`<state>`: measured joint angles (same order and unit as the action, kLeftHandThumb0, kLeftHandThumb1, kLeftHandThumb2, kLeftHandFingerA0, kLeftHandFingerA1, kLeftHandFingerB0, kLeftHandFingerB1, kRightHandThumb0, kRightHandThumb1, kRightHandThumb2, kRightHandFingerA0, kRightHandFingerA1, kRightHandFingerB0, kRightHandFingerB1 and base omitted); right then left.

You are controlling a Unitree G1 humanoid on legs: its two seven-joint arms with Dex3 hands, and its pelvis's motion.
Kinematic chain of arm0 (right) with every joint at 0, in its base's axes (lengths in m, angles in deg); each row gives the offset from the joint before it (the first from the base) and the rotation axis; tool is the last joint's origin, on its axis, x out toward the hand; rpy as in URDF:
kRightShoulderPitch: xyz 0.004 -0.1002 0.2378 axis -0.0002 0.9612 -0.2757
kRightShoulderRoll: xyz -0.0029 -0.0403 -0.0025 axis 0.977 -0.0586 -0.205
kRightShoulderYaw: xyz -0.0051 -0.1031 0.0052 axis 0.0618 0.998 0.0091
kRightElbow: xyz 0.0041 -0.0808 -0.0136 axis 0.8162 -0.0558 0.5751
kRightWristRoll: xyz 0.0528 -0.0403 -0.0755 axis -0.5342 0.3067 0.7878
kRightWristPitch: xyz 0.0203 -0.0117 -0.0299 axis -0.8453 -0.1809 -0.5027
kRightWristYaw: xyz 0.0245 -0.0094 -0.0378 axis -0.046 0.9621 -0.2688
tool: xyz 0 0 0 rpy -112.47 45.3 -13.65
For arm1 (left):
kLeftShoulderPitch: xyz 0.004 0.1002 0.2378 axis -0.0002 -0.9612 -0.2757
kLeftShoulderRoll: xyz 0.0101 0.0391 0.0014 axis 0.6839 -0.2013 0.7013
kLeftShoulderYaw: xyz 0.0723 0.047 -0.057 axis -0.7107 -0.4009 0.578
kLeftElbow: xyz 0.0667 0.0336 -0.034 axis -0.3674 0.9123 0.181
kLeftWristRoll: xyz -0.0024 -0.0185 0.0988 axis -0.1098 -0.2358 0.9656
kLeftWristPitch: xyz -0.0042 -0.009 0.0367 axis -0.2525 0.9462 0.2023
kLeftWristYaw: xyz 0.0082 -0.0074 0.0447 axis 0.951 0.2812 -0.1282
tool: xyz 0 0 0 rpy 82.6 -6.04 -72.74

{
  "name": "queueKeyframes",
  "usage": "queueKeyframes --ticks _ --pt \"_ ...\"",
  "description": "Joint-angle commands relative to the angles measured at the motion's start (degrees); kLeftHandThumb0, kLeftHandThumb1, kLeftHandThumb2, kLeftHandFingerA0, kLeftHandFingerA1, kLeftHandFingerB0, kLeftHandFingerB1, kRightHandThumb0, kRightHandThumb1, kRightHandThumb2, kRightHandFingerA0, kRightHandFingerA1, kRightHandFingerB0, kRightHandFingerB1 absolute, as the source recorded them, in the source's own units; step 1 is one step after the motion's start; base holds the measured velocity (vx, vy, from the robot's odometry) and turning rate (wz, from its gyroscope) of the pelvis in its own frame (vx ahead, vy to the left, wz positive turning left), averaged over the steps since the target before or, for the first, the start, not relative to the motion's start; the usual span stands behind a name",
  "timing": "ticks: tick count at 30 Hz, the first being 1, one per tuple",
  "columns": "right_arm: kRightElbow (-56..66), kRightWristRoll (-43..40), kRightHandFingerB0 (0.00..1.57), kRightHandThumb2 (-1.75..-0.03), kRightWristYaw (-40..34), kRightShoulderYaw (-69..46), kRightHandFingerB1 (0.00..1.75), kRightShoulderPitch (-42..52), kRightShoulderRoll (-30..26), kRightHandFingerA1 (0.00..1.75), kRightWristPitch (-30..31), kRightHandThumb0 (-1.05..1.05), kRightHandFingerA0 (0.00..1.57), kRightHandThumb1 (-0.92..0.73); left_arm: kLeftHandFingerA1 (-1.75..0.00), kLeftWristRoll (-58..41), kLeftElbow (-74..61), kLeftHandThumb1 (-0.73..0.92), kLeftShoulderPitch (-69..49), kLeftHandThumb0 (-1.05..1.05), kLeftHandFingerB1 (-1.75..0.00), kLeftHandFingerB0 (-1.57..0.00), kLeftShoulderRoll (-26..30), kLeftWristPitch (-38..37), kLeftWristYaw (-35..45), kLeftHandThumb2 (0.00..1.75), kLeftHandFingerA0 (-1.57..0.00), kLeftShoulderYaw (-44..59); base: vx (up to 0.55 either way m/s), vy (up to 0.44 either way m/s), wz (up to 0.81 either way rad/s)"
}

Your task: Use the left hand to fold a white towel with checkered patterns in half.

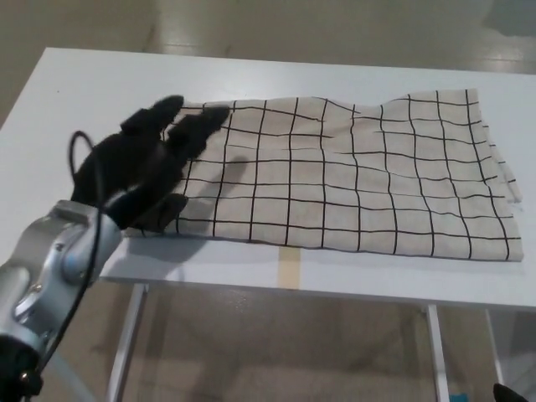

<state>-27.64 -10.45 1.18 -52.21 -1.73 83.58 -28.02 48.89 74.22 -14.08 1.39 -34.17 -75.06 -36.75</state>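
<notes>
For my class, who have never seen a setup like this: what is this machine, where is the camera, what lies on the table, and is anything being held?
This is a humanoid robot, seen from a camera on its own head looking down. The black shape with a thumb and two thick fingers is its left hand on a silver forearm. It reaches over the left end of a white towel with a black checked pattern, lying spread out on a white table. The fingers are apart, and nothing looks gripped yet. The right hand does not show.
</notes>
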Motion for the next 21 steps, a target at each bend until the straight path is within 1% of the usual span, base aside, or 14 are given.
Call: queueKeyframes --ticks 1,3,4,5,10,11,12,15,16,17,18,19,20,21 --pt "0.93 -1.18 0.33 -0.63 0.37 -0.60 0.41 -0.66 -0.34 0.44 -0.21 -0.41 0.36 -0.80 -0.04 8.79 10.72 0.68 7.35 0.00 -0.14 0.00 -1.12 5.83 -0.43 0.63 0.00 -6.90 0.00 0.000 0.00" --pt "0.72 -1.51 0.33 -0.63 0.56 -0.86 0.41 -1.54 -0.50 0.44 -0.24 -0.41 0.36 -0.80 -0.04 8.65 12.93 0.67 8.95 -0.01 -0.14 0.00 -1.66 6.15 -1.04 0.63 0.00 -7.60 0.00 0.000 0.00" --pt "0.38 -1.54 0.33 -0.63 0.74 -0.90 0.41 -1.35 -0.46 0.44 -0.93 -0.40 0.36 -0.80 0.00 8.72 13.90 0.55 9.08 -0.06 -0.19 0.00 -1.64 6.34 -1.75 0.79 0.00 -8.24 0.00 0.000 0.00" --pt "0.35 -1.45 0.34 -0.63 0.77 -0.88 0.42 -1.20 -0.45 0.44 -1.13 -0.40 0.36 -0.80 -0.04 9.07 14.66 0.61 9.08 -0.07 -0.15 0.00 -1.56 6.50 -2.61 0.61 0.00 -8.76 0.00 0.000 0.00" --pt "0.05 -1.46 0.35 -0.63 0.91 -0.98 0.42 -1.62 -0.57 0.44 -1.19 -0.41 0.36 -0.80 -0.04 9.30 16.67 0.62 9.21 -0.12 -0.16 0.00 -1.17 6.29 -4.90 0.58 0.00 -10.22 0.00 0.000 0.00" --pt "-0.35 -1.44 0.35 -0.63 0.83 -0.99 0.43 -1.82 -0.54 0.44 -1.46 -0.41 0.36 -0.80 -0.01 9.10 16.79 0.52 9.06 -0.11 -0.19 0.00 -1.03 6.12 -4.92 0.76 0.00 -10.29 0.00 0.000 0.00" --pt "-0.95 -1.31 0.35 -0.63 0.66 -1.00 0.43 -2.09 -0.50 0.44 -1.92 -0.41 0.36 -0.80 -0.03 8.79 17.08 0.63 8.97 -0.07 -0.14 0.00 -0.86 5.99 -4.87 0.59 0.00 -10.37 0.00 0.000 0.00" --pt "-1.87 -1.17 0.35 -0.62 0.59 -1.00 0.43 -2.22 -0.49 0.45 -2.68 -0.41 0.37 -0.80 -0.03 8.29 17.58 0.63 8.96 -0.07 -0.14 0.00 -0.94 6.07 -4.55 0.59 0.00 -10.33 0.00 0.000 0.00" --pt "-2.06 -1.12 0.35 -0.63 0.49 -1.04 0.43 -2.17 -0.51 0.45 -3.00 -0.42 0.36 -0.80 -0.01 7.96 17.86 0.57 8.99 -0.08 -0.11 0.00 -1.11 6.27 -4.16 0.62 0.00 -10.24 0.00 0.000 0.00" --pt "-2.04 -1.20 0.35 -0.62 0.68 -1.04 0.43 -1.97 -0.54 0.45 -3.07 -0.42 0.37 -0.80 -0.03 7.75 17.86 0.27 8.88 -0.44 -0.17 0.00 -1.33 6.61 -3.94 0.62 0.00 -10.13 0.00 0.000 0.00" --pt "-2.07 -1.31 0.35 -0.62 0.93 -1.04 0.43 -1.76 -0.57 0.45 -3.16 -0.42 0.37 -0.80 -0.03 7.55 17.86 0.27 8.76 -0.44 -0.17 0.00 -1.58 7.00 -3.77 0.62 0.00 -10.01 0.00 0.000 0.00" --pt "-1.91 -1.38 0.35 -0.63 1.12 -1.00 0.43 -1.59 -0.57 0.45 -2.87 -0.43 0.36 -0.79 0.00 7.32 17.90 0.46 8.75 -0.58 -0.10 0.00 -1.83 7.82 -3.04 0.55 0.00 -9.86 0.00 0.000 0.00" --pt "-1.44 -1.55 0.35 -0.63 1.34 -1.00 0.42 -1.38 -0.49 0.44 -2.41 -0.44 0.36 -0.79 0.00 7.03 17.76 0.44 8.68 -0.65 -0.05 0.00 -1.92 8.32 -2.45 0.57 0.00 -9.68 0.00 0.000 0.00" --pt "-0.92 -1.75 0.35 -0.63 1.54 -1.01 0.42 -1.19 -0.39 0.44 -1.97 -0.44 0.36 -0.79 0.00 6.76 17.53 0.44 8.59 -0.65 -0.05 0.00 -1.94 8.54 -2.08 0.57 0.00 -9.52 0.00 0.000 0.00"
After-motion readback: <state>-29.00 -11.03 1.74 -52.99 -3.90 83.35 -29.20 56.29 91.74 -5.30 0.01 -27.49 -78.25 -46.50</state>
